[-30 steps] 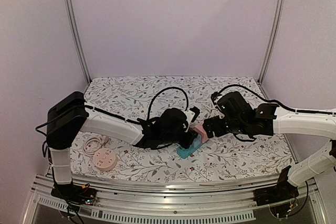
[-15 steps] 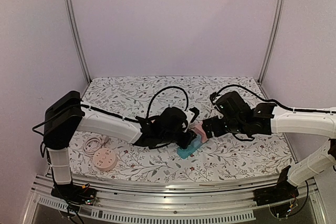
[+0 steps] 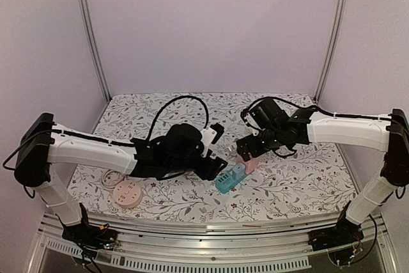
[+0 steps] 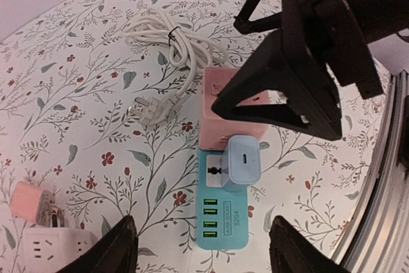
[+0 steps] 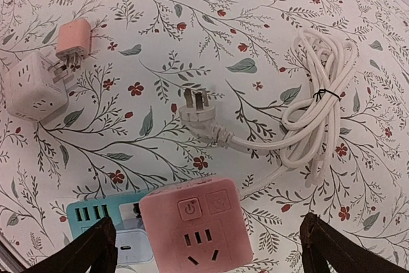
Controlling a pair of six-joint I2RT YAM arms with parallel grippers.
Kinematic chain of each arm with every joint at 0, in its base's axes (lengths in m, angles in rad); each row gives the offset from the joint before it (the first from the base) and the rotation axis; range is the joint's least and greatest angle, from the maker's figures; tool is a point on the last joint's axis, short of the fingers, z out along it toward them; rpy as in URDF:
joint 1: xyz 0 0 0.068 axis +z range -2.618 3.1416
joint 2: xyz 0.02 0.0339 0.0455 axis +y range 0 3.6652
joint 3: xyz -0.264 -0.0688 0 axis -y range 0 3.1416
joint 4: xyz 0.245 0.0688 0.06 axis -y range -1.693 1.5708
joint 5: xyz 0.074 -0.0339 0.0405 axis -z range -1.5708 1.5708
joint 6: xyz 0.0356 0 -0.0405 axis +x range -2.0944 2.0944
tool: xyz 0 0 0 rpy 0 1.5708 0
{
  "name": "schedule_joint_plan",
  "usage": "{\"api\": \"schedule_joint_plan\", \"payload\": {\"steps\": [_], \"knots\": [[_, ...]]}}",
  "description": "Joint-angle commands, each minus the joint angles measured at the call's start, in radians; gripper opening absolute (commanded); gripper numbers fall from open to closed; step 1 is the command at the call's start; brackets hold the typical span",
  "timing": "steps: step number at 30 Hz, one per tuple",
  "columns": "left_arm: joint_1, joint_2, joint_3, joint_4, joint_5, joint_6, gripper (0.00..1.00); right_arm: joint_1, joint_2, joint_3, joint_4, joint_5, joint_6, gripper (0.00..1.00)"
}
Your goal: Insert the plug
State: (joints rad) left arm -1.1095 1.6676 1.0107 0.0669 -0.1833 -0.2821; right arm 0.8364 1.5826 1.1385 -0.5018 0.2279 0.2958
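Observation:
The plug (image 4: 239,161), a pale blue charger block, sits in the socket of a teal power strip (image 4: 223,222) and nothing grips it. My left gripper (image 4: 204,247) hangs open above the strip's near end, one finger on either side and nothing between them. From above, the plug (image 3: 238,171) stands on the strip (image 3: 227,182), with the left gripper (image 3: 214,164) just to its left. A pink cube socket (image 5: 195,225) lies against the strip's far end. Over that cube my right gripper (image 5: 214,257) is wide open and holds nothing. It (image 3: 246,148) hovers right of the plug.
A white three-pin plug (image 5: 201,119) with a coiled white cable (image 5: 319,107) lies behind the pink cube. A white cube socket (image 5: 32,87) with a pink charger (image 5: 73,36) sits further off. A round pink socket (image 3: 128,193) rests front left. The metal rail (image 4: 390,177) borders the table front.
The left gripper has opened, let go of the pale blue plug and drawn back to the left. The right arm has shifted slightly over the pink cube.

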Motion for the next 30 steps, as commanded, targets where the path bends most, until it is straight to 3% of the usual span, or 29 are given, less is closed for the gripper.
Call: {"api": "schedule_joint_plan", "payload": {"steps": [1,9,19,30], "knots": [[0.01,-0.034,-0.054,0.004,-0.044,0.004,0.72,-0.026,0.075,0.055,-0.08,-0.071,-0.058,0.99],[0.02,-0.05,-0.074,0.016,-0.061,0.003,0.74,-0.029,0.18,0.103,-0.113,-0.083,-0.073,0.96],[0.031,-0.052,-0.086,0.025,-0.062,0.003,0.74,-0.029,0.203,0.098,-0.126,-0.073,-0.063,0.62],[0.034,-0.055,-0.098,0.033,-0.075,0.004,0.73,-0.107,0.118,-0.01,-0.191,0.131,0.034,0.61]]}}
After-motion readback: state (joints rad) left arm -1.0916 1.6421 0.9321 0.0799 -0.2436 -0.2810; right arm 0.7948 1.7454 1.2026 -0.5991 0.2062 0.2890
